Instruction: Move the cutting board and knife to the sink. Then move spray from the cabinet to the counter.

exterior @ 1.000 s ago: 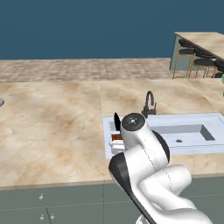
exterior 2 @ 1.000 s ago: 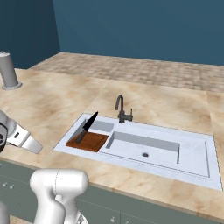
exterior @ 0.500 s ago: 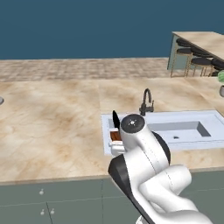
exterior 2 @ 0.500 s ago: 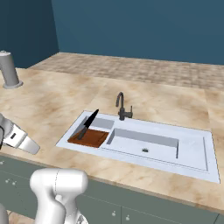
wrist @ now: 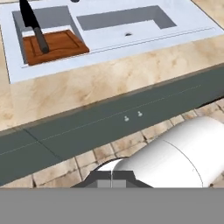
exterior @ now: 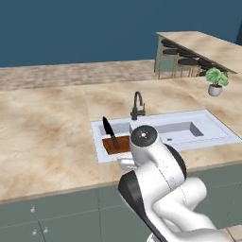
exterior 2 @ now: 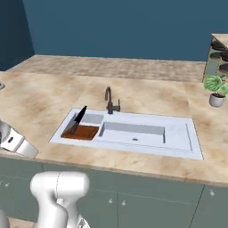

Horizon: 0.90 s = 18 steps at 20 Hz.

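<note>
The reddish-brown cutting board (exterior: 119,144) (exterior 2: 81,132) (wrist: 54,46) lies in the small left basin of the sink (exterior: 189,128) (exterior 2: 147,133) (wrist: 131,24). The black knife (exterior: 109,131) (exterior 2: 79,118) (wrist: 33,26) leans on the board, its blade against the basin wall. My gripper (wrist: 111,180) is shut and holds nothing. It hangs low in front of the counter (exterior: 47,137) (exterior 2: 40,102) (wrist: 87,83), well short of the sink. The spray is out of view.
A dark curved faucet (exterior: 137,106) (exterior 2: 110,100) stands behind the sink. A potted plant (exterior: 216,81) (exterior 2: 217,89) sits on the counter at the right. Bar stools (exterior: 182,59) stand under a far counter. Grey-green cabinet fronts (wrist: 131,113) and tiled floor lie below the hand.
The whole picture has shifted, so the base has moved: the sink now sits squarer and more central, and the plant has come into view. Board and knife stay in the sink.
</note>
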{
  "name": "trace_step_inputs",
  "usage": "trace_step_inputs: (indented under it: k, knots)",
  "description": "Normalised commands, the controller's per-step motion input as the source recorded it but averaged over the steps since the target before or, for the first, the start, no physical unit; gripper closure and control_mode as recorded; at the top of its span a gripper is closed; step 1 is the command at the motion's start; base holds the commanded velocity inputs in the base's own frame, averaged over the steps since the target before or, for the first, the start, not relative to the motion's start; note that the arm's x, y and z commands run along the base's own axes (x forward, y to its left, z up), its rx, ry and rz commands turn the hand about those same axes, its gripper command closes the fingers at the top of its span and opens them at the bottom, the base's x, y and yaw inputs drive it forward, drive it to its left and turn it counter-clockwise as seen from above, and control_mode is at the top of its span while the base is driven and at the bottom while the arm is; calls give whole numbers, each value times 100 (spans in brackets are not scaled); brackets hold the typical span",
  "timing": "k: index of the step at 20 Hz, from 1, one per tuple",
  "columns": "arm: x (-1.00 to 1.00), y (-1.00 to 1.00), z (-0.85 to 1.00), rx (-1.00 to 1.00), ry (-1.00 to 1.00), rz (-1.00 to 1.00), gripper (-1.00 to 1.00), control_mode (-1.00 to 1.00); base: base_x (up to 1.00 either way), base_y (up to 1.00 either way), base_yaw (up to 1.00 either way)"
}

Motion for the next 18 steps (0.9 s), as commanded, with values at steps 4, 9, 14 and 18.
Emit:
trace_step_inputs:
  k: [4,9,14,18]
  knots:
    - [0,0,0,0,0,0,100,100,0,-6,-84]
    - [0,0,0,0,0,0,100,100,0,-2,-91]
    - [0,0,0,0,0,0,100,100,0,-1,-92]
    - [0,0,0,0,0,0,100,100,0,-7,-85]
